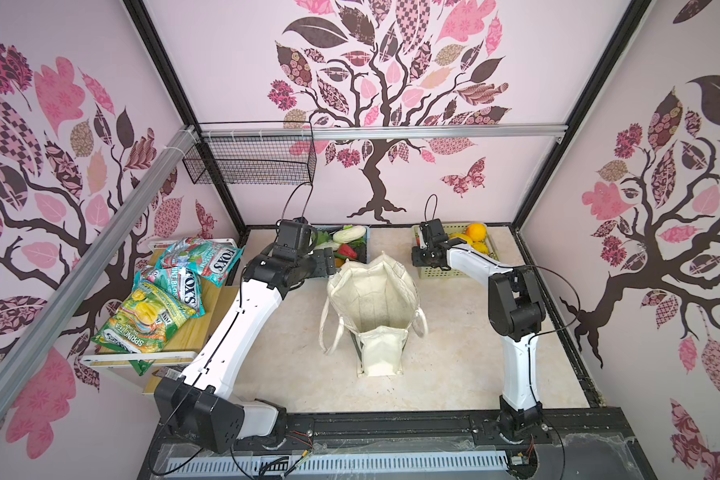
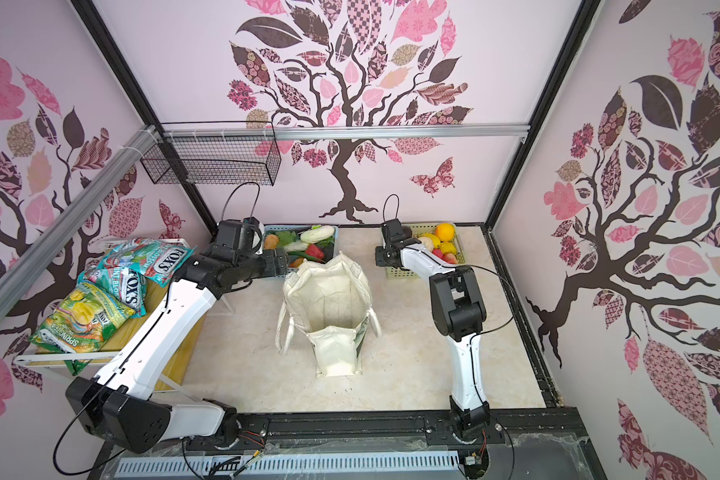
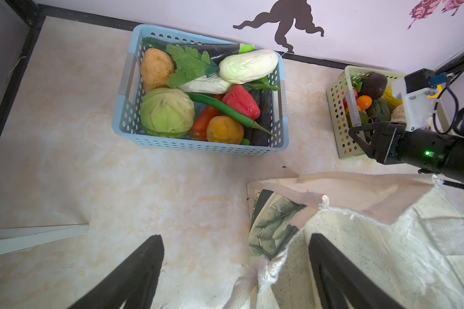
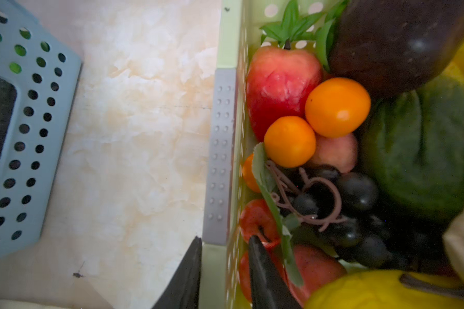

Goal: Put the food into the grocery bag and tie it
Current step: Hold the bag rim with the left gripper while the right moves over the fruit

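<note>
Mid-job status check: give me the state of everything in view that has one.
grocery bag: upright, mouth open, no food visible inside, handles untied.
blue basket: full of vegetables.
green basket: full of fruit.
left gripper: open, holding nothing, at the bag's rim.
right gripper: fingers straddle the green basket's wall; grip unclear.
snack packets: piled on the side shelf.
</note>
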Tool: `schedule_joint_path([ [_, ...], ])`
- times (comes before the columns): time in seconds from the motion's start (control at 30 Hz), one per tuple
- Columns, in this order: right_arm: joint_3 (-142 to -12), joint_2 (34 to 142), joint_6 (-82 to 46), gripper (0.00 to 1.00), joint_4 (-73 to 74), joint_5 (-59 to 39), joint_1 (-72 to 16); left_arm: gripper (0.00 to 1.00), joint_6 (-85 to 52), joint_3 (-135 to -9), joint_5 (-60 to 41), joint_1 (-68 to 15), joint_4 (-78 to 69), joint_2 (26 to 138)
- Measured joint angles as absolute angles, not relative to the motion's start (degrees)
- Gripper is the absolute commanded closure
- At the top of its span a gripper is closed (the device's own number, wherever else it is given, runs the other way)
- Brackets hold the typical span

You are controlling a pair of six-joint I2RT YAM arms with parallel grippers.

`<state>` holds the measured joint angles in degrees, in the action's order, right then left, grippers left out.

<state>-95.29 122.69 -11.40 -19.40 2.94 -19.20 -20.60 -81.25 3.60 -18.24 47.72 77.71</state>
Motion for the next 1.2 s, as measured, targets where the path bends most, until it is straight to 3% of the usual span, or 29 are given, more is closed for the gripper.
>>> schedule_joint_path([
  [0.47, -76.2, 110.0, -13.1, 0.76, -15.8, 4.0, -19.6, 0.12, -22.1, -79.9, 2.5, -18.2, 45.8, 77.6],
  [0.87, -54.8, 89.0, -18.1, 0.75, -22.3, 4.6, -20.3, 0.12, -22.6, -79.9, 1.1, -18.2, 45.5, 76.3],
  [1.0, -52.2, 85.3, -20.0, 0.67, -22.9, 3.5, -21.1, 0.12, -22.7, -79.9, 0.7, -18.2, 45.5, 76.3],
  [1.2, -54.6, 84.4, -21.0, 0.42, -25.9, 1.3, -21.3, 0.12, -22.7, -79.9, 0.5, -18.3, 45.5, 76.3],
])
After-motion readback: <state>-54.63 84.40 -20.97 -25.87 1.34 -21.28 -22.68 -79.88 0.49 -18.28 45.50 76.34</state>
